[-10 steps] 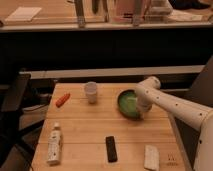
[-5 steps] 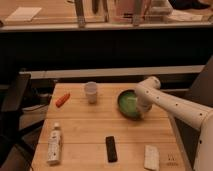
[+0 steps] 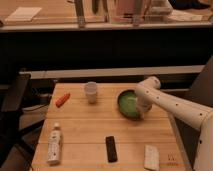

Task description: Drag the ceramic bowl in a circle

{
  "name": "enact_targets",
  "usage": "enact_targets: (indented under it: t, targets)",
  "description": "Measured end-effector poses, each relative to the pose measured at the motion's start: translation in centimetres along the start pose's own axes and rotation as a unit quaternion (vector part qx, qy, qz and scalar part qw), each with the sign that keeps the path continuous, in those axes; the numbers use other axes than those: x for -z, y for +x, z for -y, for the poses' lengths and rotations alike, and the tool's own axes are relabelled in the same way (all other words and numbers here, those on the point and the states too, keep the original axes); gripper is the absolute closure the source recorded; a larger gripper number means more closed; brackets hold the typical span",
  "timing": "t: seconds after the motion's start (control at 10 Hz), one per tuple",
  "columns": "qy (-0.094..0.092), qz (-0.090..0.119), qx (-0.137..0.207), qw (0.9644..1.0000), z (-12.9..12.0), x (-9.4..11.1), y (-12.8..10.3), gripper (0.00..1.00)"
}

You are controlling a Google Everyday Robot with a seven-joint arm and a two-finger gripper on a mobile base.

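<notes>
The gripper (image 3: 142,108) sat at the right rim of the bowl (image 3: 128,103). Whether it clasped that rim or only pressed on it could not be told. The bowl stood on the far right part of the table (image 3: 85,131). A clean circle probably called for steady contact, a slow sweep and staying clear of the cup (image 3: 91,92) to the left.

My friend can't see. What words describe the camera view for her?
The robot's end effector sits at the right rim of the green ceramic bowl on a wooden table. A white cup stands left of the bowl, and a black remote lies nearer the front.
</notes>
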Motion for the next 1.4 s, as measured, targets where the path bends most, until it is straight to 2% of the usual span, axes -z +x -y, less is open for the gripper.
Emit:
enact_targets:
  t: [1.1, 1.3, 1.4]
  targets:
    - [0.0, 0.0, 0.001, 1.0, -0.1, 0.1, -0.1, 0.99]
    - [0.006, 0.0, 0.017, 0.9998, -0.4, 0.4, -1.4, 0.99]
    - [0.008, 0.001, 0.03, 0.9995, -0.7, 0.6, -2.7, 0.99]
